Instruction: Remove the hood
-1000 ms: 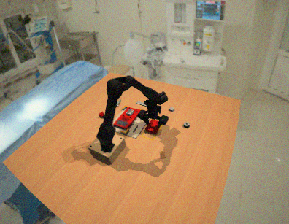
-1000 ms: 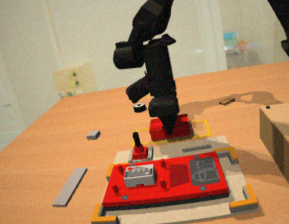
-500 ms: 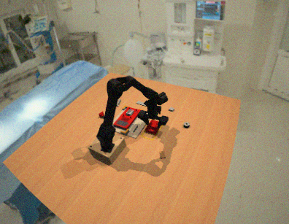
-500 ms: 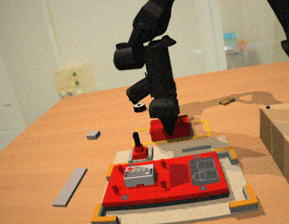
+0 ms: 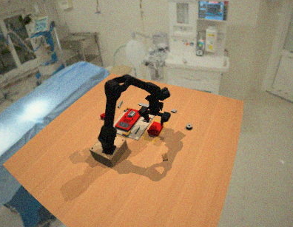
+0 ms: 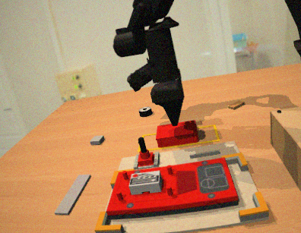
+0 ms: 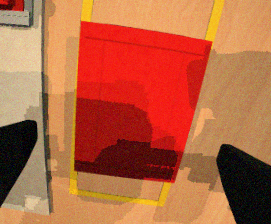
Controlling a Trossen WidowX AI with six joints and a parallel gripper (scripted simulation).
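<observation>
Where the red hood (image 7: 140,100) lay flat on the table, it sat within the yellow marked outline (image 6: 208,128), just beyond the toy car (image 6: 173,190) on its pale base plate. Above it hung the gripper (image 7: 129,178), spread wide, its dark fingers standing off either side of the hood and gripping nothing. Around these stretched the orange wooden table (image 5: 202,169), with a grey strip (image 6: 72,193), a small grey block (image 6: 96,140) and a black ring (image 6: 145,111) scattered on it. Beyond stood a blue-draped bed (image 5: 39,103) and a white medical cart (image 5: 196,58).
</observation>
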